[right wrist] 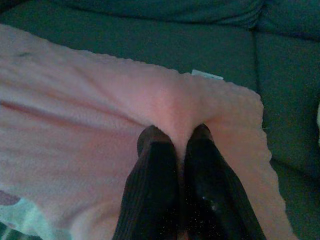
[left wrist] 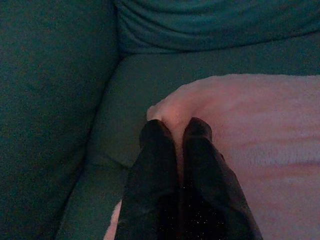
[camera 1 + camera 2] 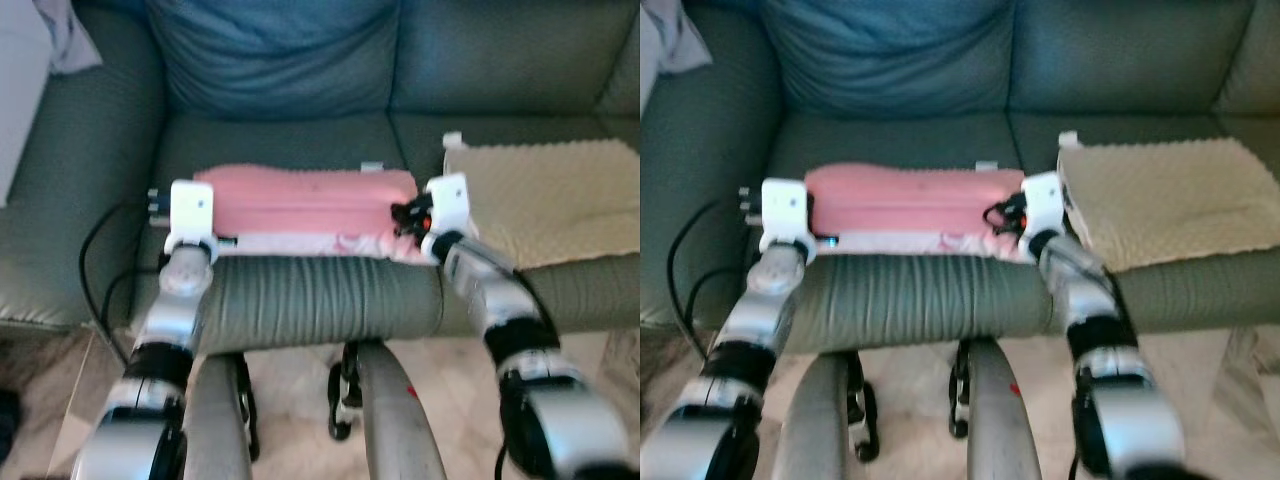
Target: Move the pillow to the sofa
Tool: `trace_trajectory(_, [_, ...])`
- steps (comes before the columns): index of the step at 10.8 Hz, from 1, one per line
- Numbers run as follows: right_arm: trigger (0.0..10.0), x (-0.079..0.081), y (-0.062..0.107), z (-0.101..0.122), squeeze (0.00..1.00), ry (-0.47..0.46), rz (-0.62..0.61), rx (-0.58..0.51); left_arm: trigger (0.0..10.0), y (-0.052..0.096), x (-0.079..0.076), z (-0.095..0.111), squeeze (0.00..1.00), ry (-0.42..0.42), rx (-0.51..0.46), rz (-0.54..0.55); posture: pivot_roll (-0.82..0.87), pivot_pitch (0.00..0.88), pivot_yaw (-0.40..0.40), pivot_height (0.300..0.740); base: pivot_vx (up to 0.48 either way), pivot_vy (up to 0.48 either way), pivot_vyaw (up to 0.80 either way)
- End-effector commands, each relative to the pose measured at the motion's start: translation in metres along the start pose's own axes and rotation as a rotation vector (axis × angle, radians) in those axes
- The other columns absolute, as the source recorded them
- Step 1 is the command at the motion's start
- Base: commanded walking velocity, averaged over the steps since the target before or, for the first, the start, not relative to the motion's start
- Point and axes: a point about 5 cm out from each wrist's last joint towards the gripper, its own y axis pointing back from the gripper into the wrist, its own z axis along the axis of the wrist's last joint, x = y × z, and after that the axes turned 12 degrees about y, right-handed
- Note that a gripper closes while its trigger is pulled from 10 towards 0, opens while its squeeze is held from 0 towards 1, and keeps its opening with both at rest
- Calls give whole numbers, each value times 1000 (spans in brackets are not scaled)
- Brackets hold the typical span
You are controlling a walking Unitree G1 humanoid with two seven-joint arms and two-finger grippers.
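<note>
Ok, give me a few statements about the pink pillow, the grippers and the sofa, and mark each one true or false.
1. The pink pillow lies on the sofa seat. True.
2. The left gripper is wide open above the pillow. False: its fingers are pinched shut on the pillow's edge.
3. The right gripper is pinching pillow fabric. True.
4. A beige pillow lies to the robot's left of the pink one. False: it lies to the right.
5. A black cable hangs at the sofa's left front. True.
</note>
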Motion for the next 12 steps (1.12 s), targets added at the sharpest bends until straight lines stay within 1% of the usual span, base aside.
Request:
trace_trajectory(1, [10000, -27, 12, -10, 0, -23, -100, 17, 10000, 0, 30, -7, 0, -20, 16, 119, -49, 367, -58, 644, 0, 0, 0])
trace_trajectory(2, [10000, -24, 9, -8, 0, -101, -93, -32, 10000, -4, 28, -2, 0, -59, -29, 110, -45, 368, -66, 644, 0, 0, 0])
trace_trajectory(3, [10000, -21, 8, -10, 0, -96, -77, -34, 10000, -7, 29, -1, 0, -77, -35, 130, -43, 368, -66, 644, 0, 0, 0])
trace_trajectory(5, [10000, -13, 4, -12, 0, -98, -57, -38, 10000, -9, 33, -2, 0, -77, -38, 147, -56, 364, -67, 644, 0, 0, 0])
trace_trajectory(6, [10000, -10, 3, -13, 1000, -102, -46, -46, 10000, -10, 38, -1, 1000, -92, -45, 174, -54, 362, -68, 644, 0, 0, 0])
trace_trajectory(9, [10000, -11, 4, -17, 1000, -95, -69, -43, 10000, -8, 44, -3, 1000, -107, -58, 209, -53, 360, -74, 644, 0, 0, 0])
trace_trajectory(10, [10000, -11, 5, -18, 1000, -96, -71, -50, 10000, -7, 47, -1, 1000, -103, -82, 227, -54, 360, -76, 644, 0, 0, 0])
trace_trajectory(11, [10000, -15, 7, -19, 1000, -102, -93, -51, 10000, -7, 47, 2, 1000, -107, -98, 233, -53, 359, -76, 644, 0, 0, 0])
trace_trajectory(12, [10000, -18, 9, -20, 1000, -115, -117, -49, 10000, -6, 47, 1, 1000, -105, -92, 233, -48, 357, -74, 644, 0, 0, 0])
